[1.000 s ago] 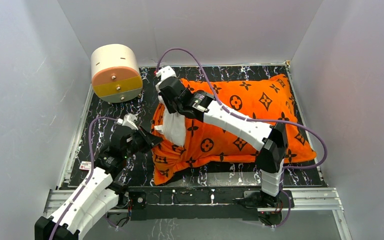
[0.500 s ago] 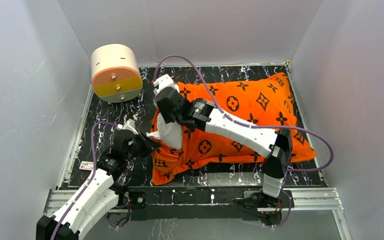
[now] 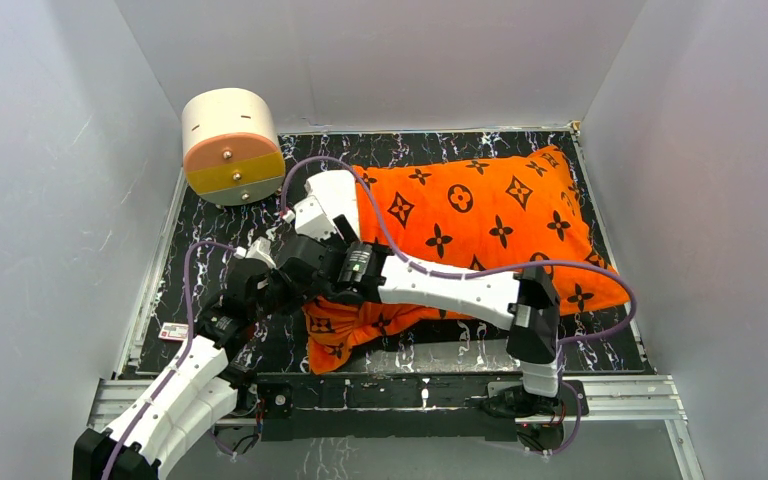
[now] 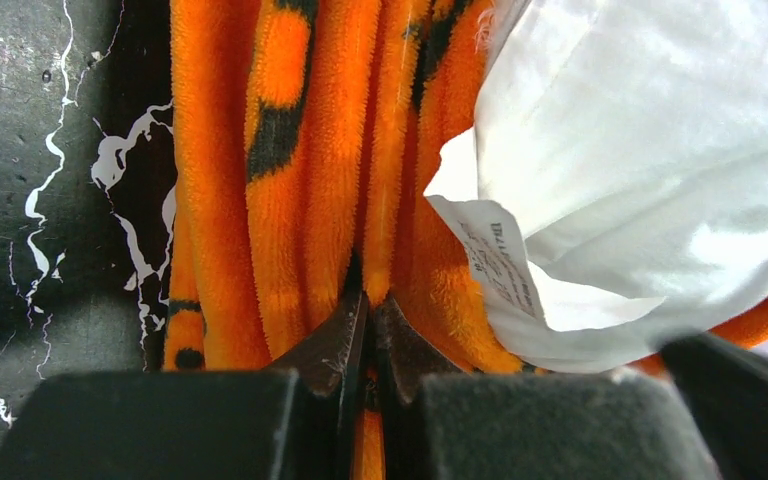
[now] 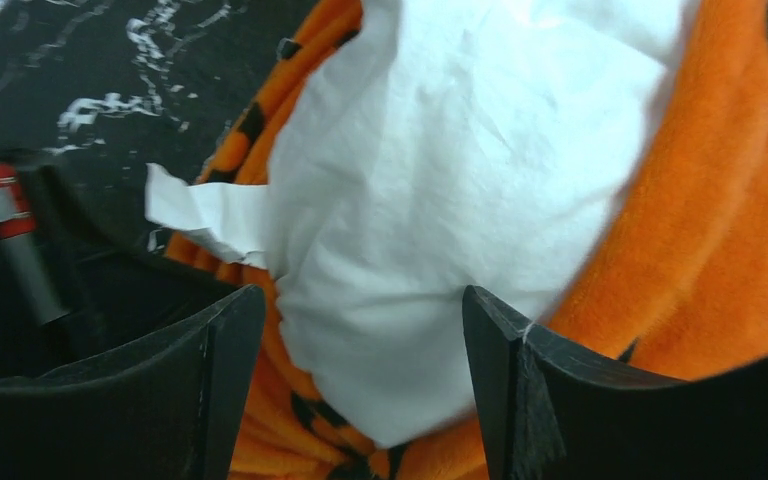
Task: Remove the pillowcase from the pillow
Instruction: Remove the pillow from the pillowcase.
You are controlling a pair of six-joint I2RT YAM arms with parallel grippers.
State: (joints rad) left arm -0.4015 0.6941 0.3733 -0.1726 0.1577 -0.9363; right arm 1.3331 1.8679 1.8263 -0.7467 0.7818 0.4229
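1. Overhead, the pillowcase (image 3: 480,230) lies across the black marbled worktop (image 3: 210,230), and it covers nearly all of the pillow. Its open mouth is at the left end, where both arms meet. The right arm (image 3: 440,285) reaches over the near edge of the orange fabric and the left arm (image 3: 185,375) comes in from the near left corner. The arms hide the opening itself. A cream-and-orange cylinder (image 3: 230,145) stands well apart at the back left.

2. Looking along the left wrist, the left pincer (image 4: 368,320) is pressed together on a gathered fold of the orange plush, at the hem of the mouth. The pillow (image 4: 640,150) bulges out white just beside that fold, and its care label (image 4: 495,255) hangs free.

3. From the right wrist, the right pincer (image 5: 360,300) stands spread wide, with one finger on each side of the exposed white corner. It pinches nothing. I cannot tell whether the pads brush the fabric.

4. My reading is that the extraction step is in hand: the case is anchored and the pillow is about to be gripped. The next move calls for the right pincer to clamp the white bulge only, with no orange plush caught in it. It should then draw the pillow out while the left pincer holds the hem back.
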